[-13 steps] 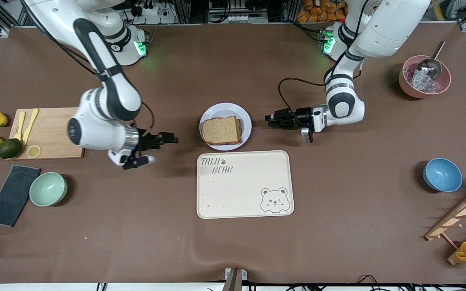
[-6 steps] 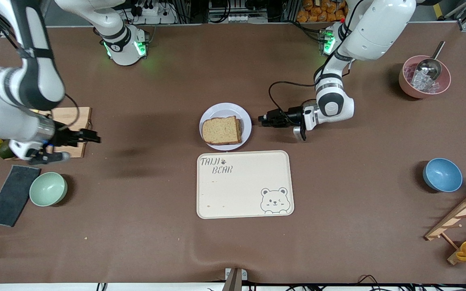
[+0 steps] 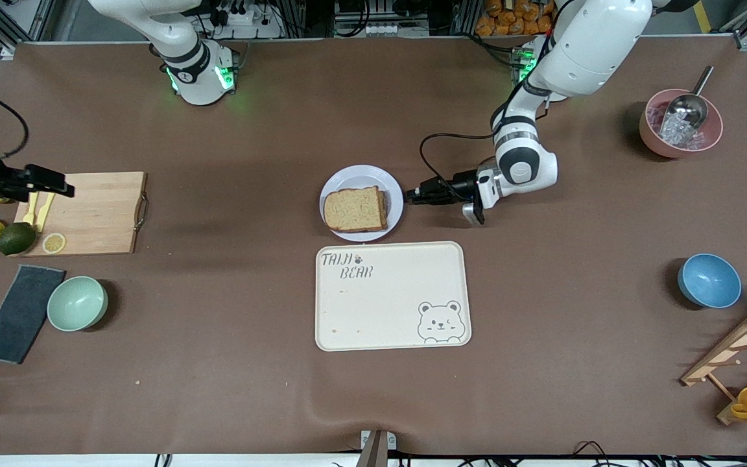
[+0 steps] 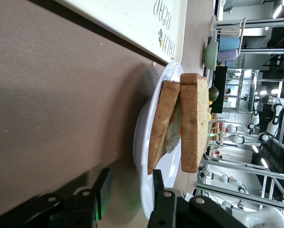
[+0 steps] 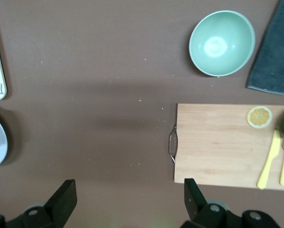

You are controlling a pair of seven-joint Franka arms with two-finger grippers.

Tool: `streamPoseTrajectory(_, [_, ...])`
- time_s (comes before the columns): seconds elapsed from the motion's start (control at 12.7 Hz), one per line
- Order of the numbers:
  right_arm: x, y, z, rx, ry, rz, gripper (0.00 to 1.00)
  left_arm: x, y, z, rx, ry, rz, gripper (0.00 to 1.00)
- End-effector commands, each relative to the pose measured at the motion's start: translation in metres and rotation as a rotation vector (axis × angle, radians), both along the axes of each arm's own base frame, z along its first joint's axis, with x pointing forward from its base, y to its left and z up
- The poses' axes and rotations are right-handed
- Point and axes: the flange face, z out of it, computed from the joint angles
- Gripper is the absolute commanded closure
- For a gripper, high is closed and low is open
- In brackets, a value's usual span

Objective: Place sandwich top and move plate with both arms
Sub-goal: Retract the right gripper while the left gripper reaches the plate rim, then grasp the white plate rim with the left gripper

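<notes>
Lying as sandwich top (image 3: 354,209) over a second slice on the plate (image 3: 364,174) at mid-table, just farther from the front camera than the tray (image 3: 393,324). Leaving bare brown table along the plate's other edges. Straddling the plate's rim toward the left arm's end with the left gripper (image 3: 410,195) (image 4: 131,190), jaws part open, not clamped. Hovering over the cutting board (image 3: 98,214) with the right gripper (image 3: 56,190) (image 5: 127,204), spread wide, holding nothing. Counting one plate, two slices, one tray and three bowls: green bowl (image 3: 77,303), blue bowl (image 3: 709,280), pink bowl (image 3: 680,123).
</notes>
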Motion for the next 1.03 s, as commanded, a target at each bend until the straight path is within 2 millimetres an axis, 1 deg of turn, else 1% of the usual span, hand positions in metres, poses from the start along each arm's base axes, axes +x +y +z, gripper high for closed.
streamPoseTrajectory(0.0, [0.0,0.007,0.027,-0.04,0.031,-0.064,0.0,0.0,-0.014,-0.003,0.004,-0.008,0.027,0.6])
streamPoseTrajectory(0.08, [-0.005,0.012,0.035,-0.036,0.047,-0.069,0.0,0.003,-0.017,-0.002,-0.001,-0.013,0.028,0.61])
streamPoseTrajectory(0.16, [-0.01,0.015,0.045,-0.035,0.05,-0.072,0.0,0.002,-0.019,-0.003,-0.001,-0.012,0.024,0.61])
streamPoseTrajectory(0.32, [-0.02,0.028,0.066,-0.071,0.023,-0.044,0.0,0.002,-0.024,-0.006,-0.005,-0.011,0.024,0.63])
streamPoseTrajectory(0.39, [-0.025,0.03,0.069,-0.091,0.044,-0.037,0.0,0.002,-0.027,-0.008,-0.005,-0.009,0.024,0.65])
streamPoseTrajectory(0.47, [-0.029,0.027,0.07,-0.092,0.058,-0.041,0.0,0.004,-0.028,-0.009,-0.008,-0.01,0.034,0.67])
streamPoseTrajectory(0.55, [-0.032,0.025,0.076,-0.092,0.045,-0.039,0.0,0.002,-0.032,-0.01,-0.008,-0.01,0.031,0.69])
streamPoseTrajectory(0.71, [-0.034,0.025,0.088,-0.094,0.015,-0.037,0.0,0.003,-0.034,-0.009,-0.009,-0.013,0.029,0.73])
streamPoseTrajectory(0.79, [-0.035,0.026,0.096,-0.095,-0.005,-0.036,0.0,0.002,-0.033,-0.013,-0.006,-0.007,0.03,0.76])
streamPoseTrajectory(0.87, [-0.035,0.025,0.101,-0.092,-0.013,-0.038,0.0,0.003,-0.034,-0.013,-0.009,-0.006,0.04,0.77])
streamPoseTrajectory(0.95, [-0.038,0.026,0.106,-0.094,-0.023,-0.036,0.0,0.004,-0.035,-0.014,-0.011,-0.007,0.045,0.81])
